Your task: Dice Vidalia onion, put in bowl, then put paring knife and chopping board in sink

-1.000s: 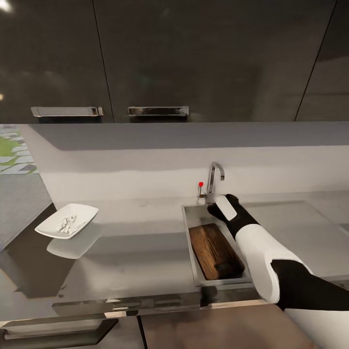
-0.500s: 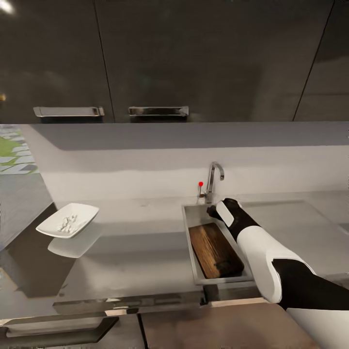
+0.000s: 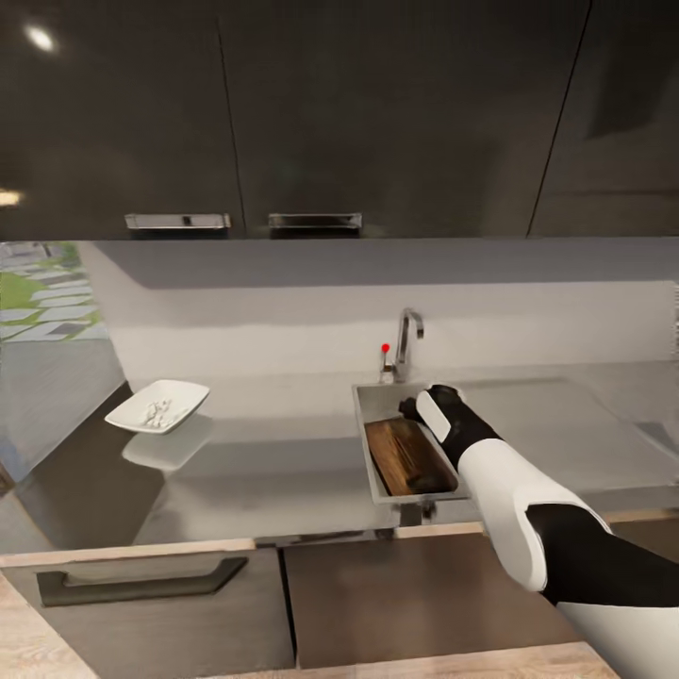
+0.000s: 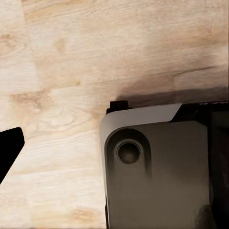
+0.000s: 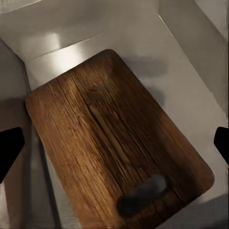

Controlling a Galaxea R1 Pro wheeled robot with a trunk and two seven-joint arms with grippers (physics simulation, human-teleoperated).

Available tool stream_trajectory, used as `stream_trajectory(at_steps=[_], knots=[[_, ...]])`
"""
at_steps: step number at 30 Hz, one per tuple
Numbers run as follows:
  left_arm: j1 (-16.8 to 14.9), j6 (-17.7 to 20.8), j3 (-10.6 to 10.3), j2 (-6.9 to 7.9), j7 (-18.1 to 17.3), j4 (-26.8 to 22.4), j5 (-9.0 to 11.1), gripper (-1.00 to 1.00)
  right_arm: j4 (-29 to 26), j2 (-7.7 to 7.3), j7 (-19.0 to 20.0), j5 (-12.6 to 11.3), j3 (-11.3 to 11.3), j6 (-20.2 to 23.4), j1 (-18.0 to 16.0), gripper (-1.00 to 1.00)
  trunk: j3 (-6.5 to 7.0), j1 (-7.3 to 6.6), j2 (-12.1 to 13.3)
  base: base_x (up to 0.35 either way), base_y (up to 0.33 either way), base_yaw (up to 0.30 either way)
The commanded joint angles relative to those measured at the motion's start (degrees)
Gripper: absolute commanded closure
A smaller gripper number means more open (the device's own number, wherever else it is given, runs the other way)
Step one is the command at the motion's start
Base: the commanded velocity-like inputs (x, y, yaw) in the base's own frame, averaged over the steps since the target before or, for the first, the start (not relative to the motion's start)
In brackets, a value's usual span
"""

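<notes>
**Chopping board in the sink, right arm above it**

We counted one chopping board (image 3: 407,457), one bowl (image 3: 157,407), one sink (image 3: 370,443) and one tap (image 3: 407,341) with a single red knob (image 3: 385,348). The board lay inside the sink basin, its dark grip slot toward the front edge; in the right wrist view the board (image 5: 119,143) filled most of the basin floor, slightly skewed against the steel walls (image 5: 191,81). The bowl stood well to the left on the countertop (image 3: 273,462), holding a small heap of diced onion (image 3: 156,411); the cubes were too tiny for us to count. We could not make out the paring knife with any certainty.

The right arm reached forward from the lower right, its white forearm angled up toward the sink, and the right gripper (image 3: 420,410) hung over the back end of the board, near the tap. Its two dark fingertips (image 5: 9,148) sat at opposite edges of the wrist view, spread wide and holding nothing.

The left wrist camera looked down at pale wooden flooring (image 4: 71,57) and a grey part of the robot's base (image 4: 157,171). One dark fingertip (image 4: 8,148) showed at the edge; whether that gripper was spread or closed, we could not tell.
</notes>
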Motion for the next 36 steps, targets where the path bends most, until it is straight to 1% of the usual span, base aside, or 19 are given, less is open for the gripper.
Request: stream_trajectory(at_steps=[1, 2, 4, 8, 9, 11, 12, 13, 15, 16, 23, 31, 32, 33, 36], knots=[[-0.09, -0.41, -0.49, -0.02, 0.00, 0.22, 0.58, -1.00, -0.14, 0.05, 0.19, -0.35, 0.67, 0.03, -0.03, -1.00, 0.01, -0.02, -0.07, -0.330, 0.000, 0.000], [-0.09, -0.41, -0.49, -0.03, 0.00, 0.22, 0.58, -1.00, -0.18, 0.05, 1.94, -0.33, 1.52, -0.20, -0.03, -1.00, 0.10, -0.02, -0.07, -0.290, 0.000, 0.000], [-0.10, -0.41, -0.49, -0.06, 0.00, 0.25, 0.58, -1.00, -0.21, -0.02, 5.32, -0.27, 2.09, -0.35, -0.02, -1.00, 0.28, -0.02, -0.07, -0.198, 0.000, 0.000], [-0.09, -0.41, -0.49, -0.08, 0.00, 0.22, 0.58, -1.00, -0.22, -0.24, 9.06, -0.17, 2.43, -0.68, 0.01, -1.00, 0.64, -0.02, -0.07, -0.075, 0.000, 0.000], [-0.09, -0.41, -0.49, -0.09, 0.00, 0.24, 0.58, -1.00, -0.22, -0.25, 9.73, 0.13, 2.58, -2.21, -0.01, -1.00, 0.73, -0.02, -0.07, -0.014, 0.000, 0.000], [-0.09, -0.41, -0.49, -0.10, 0.00, 0.23, 0.58, -1.00, -0.05, -0.24, 10.02, 3.38, 3.30, -6.50, 0.01, -1.00, 0.91, -0.02, -0.07, -0.006, 0.000, 0.000], [-0.09, -0.41, -0.49, -0.12, 0.00, 0.22, 0.58, -1.00, 0.23, -0.11, 10.05, 6.72, 3.56, -8.79, 0.00, -1.00, 1.00, -0.02, -0.07, -0.002, 0.000, 0.000], [-0.09, -0.41, -0.49, -0.14, 0.00, 0.24, 0.58, -1.00, 0.35, -0.01, 10.03, 8.40, 3.66, -9.72, -0.01, -1.00, 1.09, -0.02, -0.07, -0.002, 0.000, 0.000], [-0.11, -0.41, -0.49, -0.22, 0.00, 0.23, 0.58, -1.00, 0.50, 0.13, 10.30, 10.44, 3.78, -10.85, 0.01, -1.00, 1.27, -0.02, -0.07, 0.000, 0.000, 0.000], [-0.10, -0.41, -0.49, -0.36, 0.00, 0.23, 0.58, -1.00, 0.51, 0.14, 10.96, 11.04, 3.78, -11.21, 0.02, -1.00, 1.36, -0.02, -0.07, -0.016, 0.000, 0.000], [-0.09, -0.41, -0.49, -0.45, 0.00, 0.23, 0.58, -1.00, 0.56, 0.08, 12.37, 11.57, 3.81, -11.41, 0.01, -1.00, 1.99, -0.02, -0.07, -0.134, -0.066, 0.000], [-0.09, -0.41, -0.49, -0.45, 0.00, 0.25, 0.58, -1.00, 0.62, -0.04, 12.69, 11.60, 3.78, -11.33, 0.02, -1.00, 2.58, -0.02, -0.07, -0.299, -0.066, 0.000], [-0.09, -0.41, -0.49, -0.45, 0.00, 0.22, 0.58, -1.00, 0.64, -0.09, 12.84, 11.61, 3.77, -11.31, 0.02, -1.00, 2.60, -0.02, -0.07, -0.328, -0.006, 0.000], [-0.09, -0.41, -0.49, -0.45, 0.00, 0.24, 0.58, -1.00, 0.65, -0.16, 14.01, 11.61, 3.75, -11.20, 0.02, -1.00, 2.60, -0.02, -0.07, -0.330, -0.001, 0.000], [-0.09, -0.41, -0.49, -0.45, 0.00, 0.21, 0.58, -1.00, 0.65, -0.17, 14.24, 11.67, 3.75, -11.19, 0.01, -1.00, 2.60, -0.02, -0.07, -0.331, 0.000, 0.000]])
